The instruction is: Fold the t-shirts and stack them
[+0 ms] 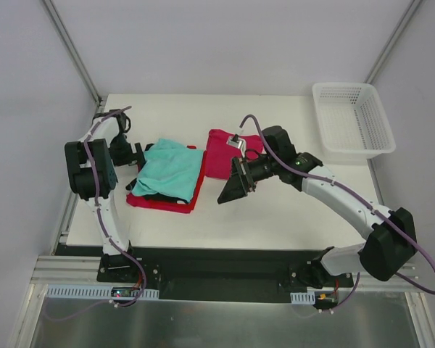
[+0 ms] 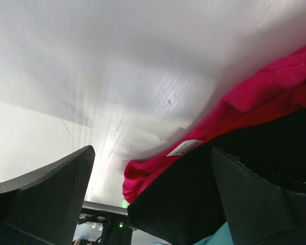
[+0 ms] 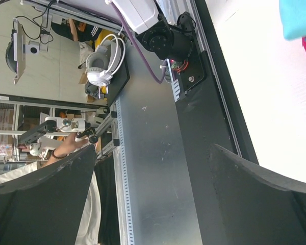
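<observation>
Top: teal shirt (image 1: 172, 168) lay atop red shirt (image 1: 159, 203) on bench (image 1: 275, 210), with pink shirt (image 1: 221, 156) just to the right. Left end effector (image 1: 136, 155) sat at the stack's left edge, and right end effector (image 1: 230, 188) hovered by its right edge.
Left wrist: released; dark shirt (image 2: 178, 199) lay between the fingers, pink shirt (image 2: 255, 97) beyond.
Right wrist: released, empty; teal shirt (image 3: 298, 18) well apart.

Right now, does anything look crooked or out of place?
The teal shirt sits twisted on the stack, misaligned with the red shirt underneath; dark cloth pokes out at its left. The magenta shirt lies beside it, not stacked.
</observation>
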You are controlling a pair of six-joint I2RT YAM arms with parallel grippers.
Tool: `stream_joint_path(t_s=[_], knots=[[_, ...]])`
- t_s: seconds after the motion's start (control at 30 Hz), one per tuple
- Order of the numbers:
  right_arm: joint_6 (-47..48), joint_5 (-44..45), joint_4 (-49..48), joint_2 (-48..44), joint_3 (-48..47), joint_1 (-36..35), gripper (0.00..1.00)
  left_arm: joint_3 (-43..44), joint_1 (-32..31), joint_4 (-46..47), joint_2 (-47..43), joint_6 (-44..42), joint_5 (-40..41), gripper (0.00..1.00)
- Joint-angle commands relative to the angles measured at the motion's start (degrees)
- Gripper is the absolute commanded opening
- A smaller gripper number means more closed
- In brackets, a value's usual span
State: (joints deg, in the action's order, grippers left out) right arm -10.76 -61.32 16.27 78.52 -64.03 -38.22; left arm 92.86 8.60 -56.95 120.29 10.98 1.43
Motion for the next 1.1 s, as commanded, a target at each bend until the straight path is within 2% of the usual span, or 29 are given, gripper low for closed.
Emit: stream_joint_path(t_s=[0.0, 0.17, 0.3, 0.43, 0.53, 0.7, 0.73, 0.77, 0.83, 0.93, 1.07], knots=[[-1.63, 0.76, -0.72, -3.37, -0.66, -0.01, 0.96, -4.79, -2.53, -4.31, -4.09, 1.93, -1.7, 0.99], [-1.72, 1.64, 0.07, -5.3, -0.75, -0.1, 0.96, -9.62, -3.85, -4.05, -9.27, 3.34, 0.59, 0.99], [-1.45, 3.75, 0.95, -6.36, -0.22, -0.19, 0.96, -9.37, -3.85, -3.7, -13.75, 4.92, 3.74, 0.99], [-1.01, 7.17, 1.65, -7.59, 0.75, 0.07, 0.96, -3.15, -3.85, -2.29, -19.82, 7.55, 9.02, 0.99], [-0.49, 9.9, 3.67, -7.77, 0.14, 0.86, 0.96, 3.08, -3.94, -1.06, -25.18, 8.96, 8.68, 0.99], [0.13, 16.31, 6.05, -6.71, -1.27, 3.23, 0.96, 15.92, -7.45, 0.6, -27.65, 8.18, -2.81, 0.99], [-0.13, 17.54, 6.05, -6.63, -1.27, 3.76, 0.96, 16.04, -8.42, 1.92, -27.65, 8.0, -12.93, 0.99], [-0.48, 20.07, 6.05, -6.37, -1.27, 5.07, 0.96, 15.17, -8.42, 3.93, -27.74, 7.65, -19.38, 0.99], [-1.28, 22.11, 6.05, -6.01, -1.01, 5.96, 0.96, 10.69, -13.15, 9.81, -27.83, 8.34, -28.98, 0.99], [-1.63, 23.61, 6.14, -5.49, -0.84, 8.07, 0.96, 7.08, -15.97, 12.39, -24.16, 7.48, -38.48, 0.99], [-1.89, 25.62, 6.75, -5.4, 0.66, 10.96, 0.96, 6.28, -19.23, 12.56, -17.82, 6.25, -44.65, 0.99]])
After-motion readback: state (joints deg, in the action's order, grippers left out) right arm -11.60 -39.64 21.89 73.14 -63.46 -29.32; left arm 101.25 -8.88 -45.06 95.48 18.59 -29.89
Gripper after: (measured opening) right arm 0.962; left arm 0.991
